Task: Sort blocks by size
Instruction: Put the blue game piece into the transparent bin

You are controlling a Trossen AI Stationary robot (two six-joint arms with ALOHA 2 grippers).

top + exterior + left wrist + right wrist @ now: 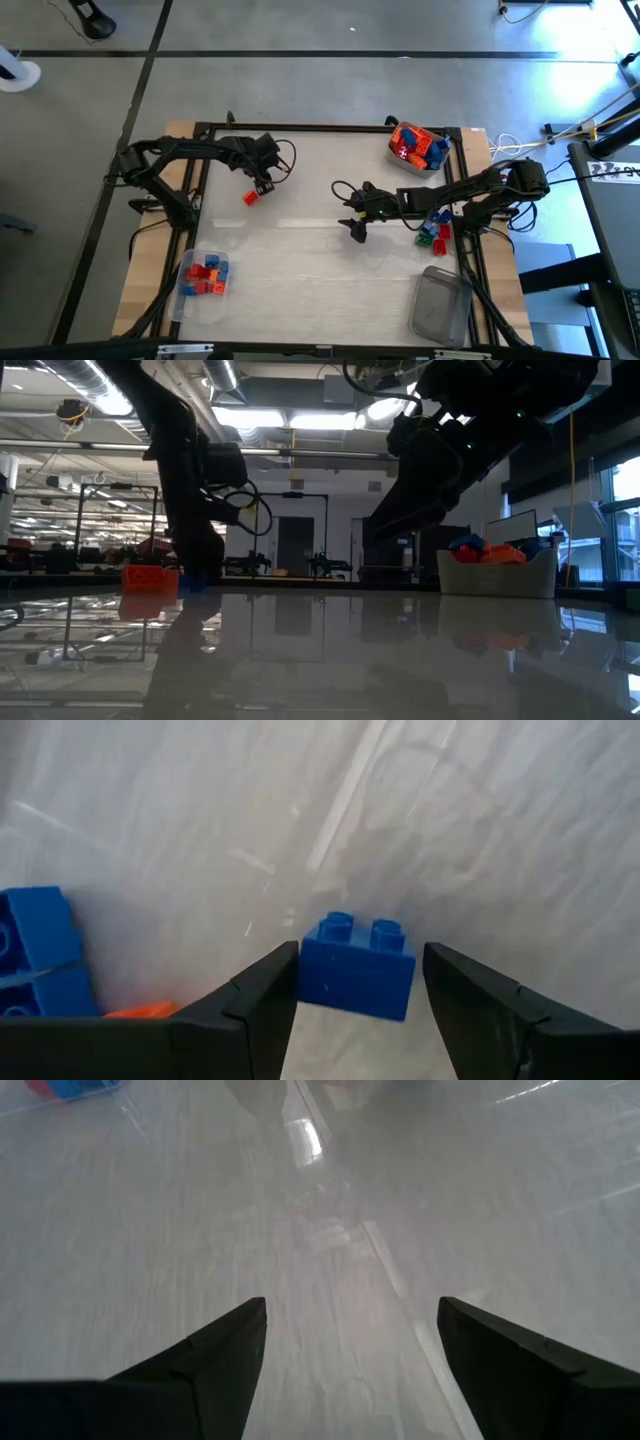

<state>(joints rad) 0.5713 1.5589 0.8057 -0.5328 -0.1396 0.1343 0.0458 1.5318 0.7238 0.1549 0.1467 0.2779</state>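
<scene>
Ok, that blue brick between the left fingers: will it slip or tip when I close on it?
The blue brick looks rigid, with flat sides facing the left gripper, so it should probably clamp squarely. It is squat, so tipping seems unlikely. The glossy table might let it slide if one finger touches first.

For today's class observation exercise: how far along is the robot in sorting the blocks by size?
Done: several blocks sit in the near-left tub. In hand: the left gripper brackets a blue block, without clearly touching it. Left: the far-right tub is full, loose blocks lie by the right arm's base, and the right gripper is open and empty.
</scene>
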